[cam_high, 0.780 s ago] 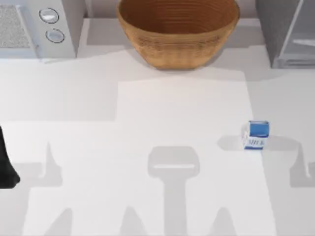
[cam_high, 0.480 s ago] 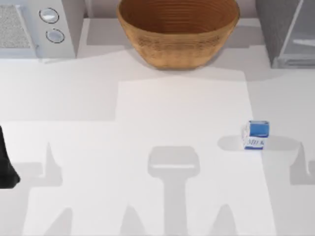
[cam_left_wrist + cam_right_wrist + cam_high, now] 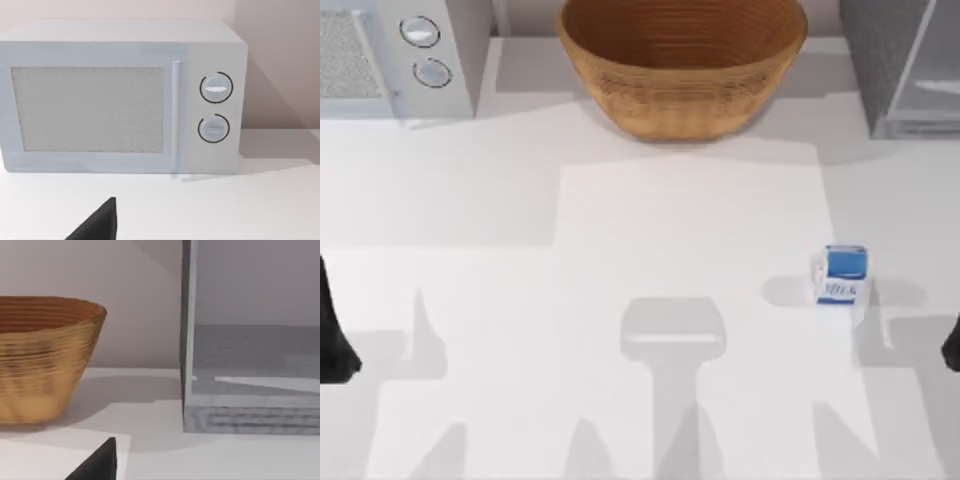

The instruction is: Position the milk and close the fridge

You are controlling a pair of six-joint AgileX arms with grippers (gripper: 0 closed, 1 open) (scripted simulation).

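Milk [image 3: 842, 274] is taken as the landmark: the small blue-topped carton stands upright on the white counter [image 3: 620, 220], toward the right side in the top view.

Farthest to the left of the milk, at the counter's left edge, a dark part of the left arm [image 3: 332, 340] is seen, well apart from the carton. Whether the left tool [image 3: 97, 225] is released or clenched cannot be told; only a dark tip of it is seen in the left wrist view, low before the microwave.

A white microwave [image 3: 395, 55] with two round knobs [image 3: 420, 32] is placed at the back, far left of the milk.

A woven basket [image 3: 682, 62] is placed at the back, behind the milk and somewhat left of it, well apart from it.

The fridge [image 3: 905, 65], grey with a pale translucent door panel, stands behind the milk and slightly to its right, at the back right corner. In the right wrist view its interior [image 3: 250, 360] is seen through the door panel, and the door looks closed.

Right of the milk and a little nearer the front, a dark part of the right arm [image 3: 952, 345] is seen at the counter's right edge, apart from the carton. The state of the right tool [image 3: 97, 465] cannot be told either.
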